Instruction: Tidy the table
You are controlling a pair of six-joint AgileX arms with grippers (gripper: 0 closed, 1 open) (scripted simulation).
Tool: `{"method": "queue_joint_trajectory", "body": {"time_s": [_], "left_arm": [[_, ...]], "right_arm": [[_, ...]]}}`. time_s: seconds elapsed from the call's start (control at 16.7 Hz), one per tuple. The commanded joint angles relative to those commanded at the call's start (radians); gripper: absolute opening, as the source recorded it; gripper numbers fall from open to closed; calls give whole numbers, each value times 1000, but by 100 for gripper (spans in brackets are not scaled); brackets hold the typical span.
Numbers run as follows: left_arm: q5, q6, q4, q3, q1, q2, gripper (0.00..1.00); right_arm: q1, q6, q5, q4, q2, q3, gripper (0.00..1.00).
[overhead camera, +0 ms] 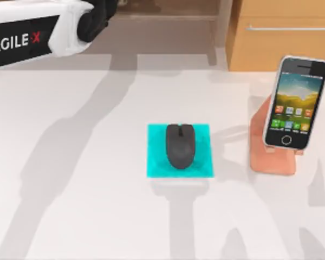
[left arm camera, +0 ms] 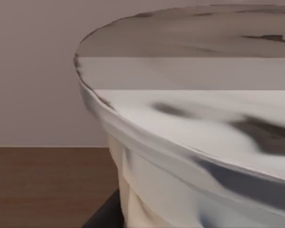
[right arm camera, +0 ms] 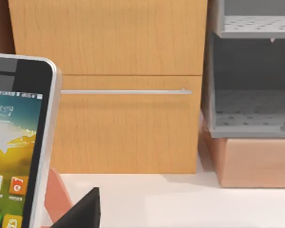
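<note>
Presently, right gripper: one dark fingertip (right arm camera: 83, 211) juts up in the right wrist view, close beside the phone (right arm camera: 16, 152); cannot tell how the jaws stand. Left gripper: cannot tell either. Left arm (overhead camera: 40, 30) sits at the table's far left corner in the top view.

Phone (overhead camera: 295, 103) leans, screen lit, on a salmon stand (overhead camera: 271, 149) at the table's right side. Stand rests on the table (overhead camera: 70, 179).

Black mouse (overhead camera: 180, 145) lies on a cyan mat (overhead camera: 197, 165) near mid-table, well apart from the stand.

Wooden cabinet (overhead camera: 281, 43) with a metal handle (right arm camera: 126, 91) stands at the far right edge, behind the phone. Beside it in the right wrist view, a grey shelf unit (right arm camera: 254, 85) on a salmon base.

Left wrist view: a pale, marbled curved surface (left arm camera: 194, 118) close up, brown floor below.
</note>
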Motion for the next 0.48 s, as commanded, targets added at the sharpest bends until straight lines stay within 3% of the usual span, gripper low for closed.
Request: {"method": "queue_joint_trajectory", "body": {"time_s": [0.12,0.48], "left_arm": [[0,0,0,0,0,0,98],[0,0,0,0,0,0,100]], "right_arm": [[0,0,0,0,0,0,100],[0,0,0,0,0,0,100]]}}
